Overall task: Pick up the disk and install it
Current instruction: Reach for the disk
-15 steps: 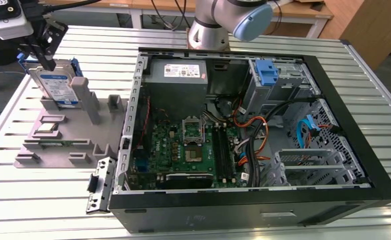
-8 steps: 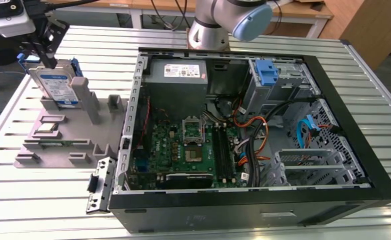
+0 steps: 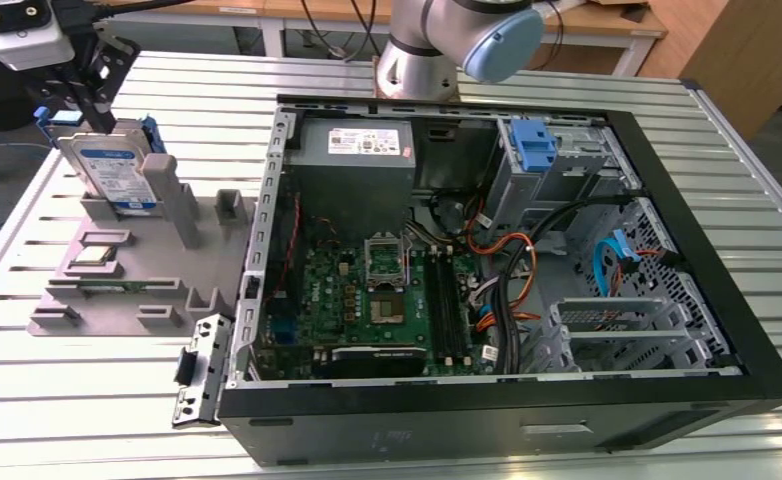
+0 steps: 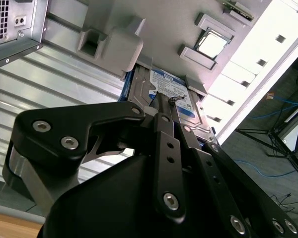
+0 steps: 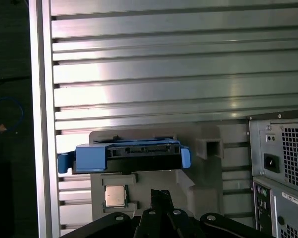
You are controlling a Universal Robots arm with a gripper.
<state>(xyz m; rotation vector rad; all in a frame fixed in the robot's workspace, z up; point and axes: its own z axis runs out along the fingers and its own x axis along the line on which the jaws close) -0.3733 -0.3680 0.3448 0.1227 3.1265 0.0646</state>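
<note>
Pick step in hand: disk not yet grasped.
The gripper (image 3: 94, 105) hangs just above the disk (image 3: 114, 170), jaws closed together and empty. The disk stands on edge in the grey fixture (image 3: 138, 290), at 9 o'clock of the computer case (image 3: 751, 330). A grasp likely calls for jaws parted across its thickness.

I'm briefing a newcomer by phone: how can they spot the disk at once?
At the exterior view's left, beside the open case, sits a grey fixture. The disk stands on edge at its far end, just under the gripper. Unlike the small square chip lying flat nearby, it is a silver slab with a blue-and-white label and blue rails.
</note>
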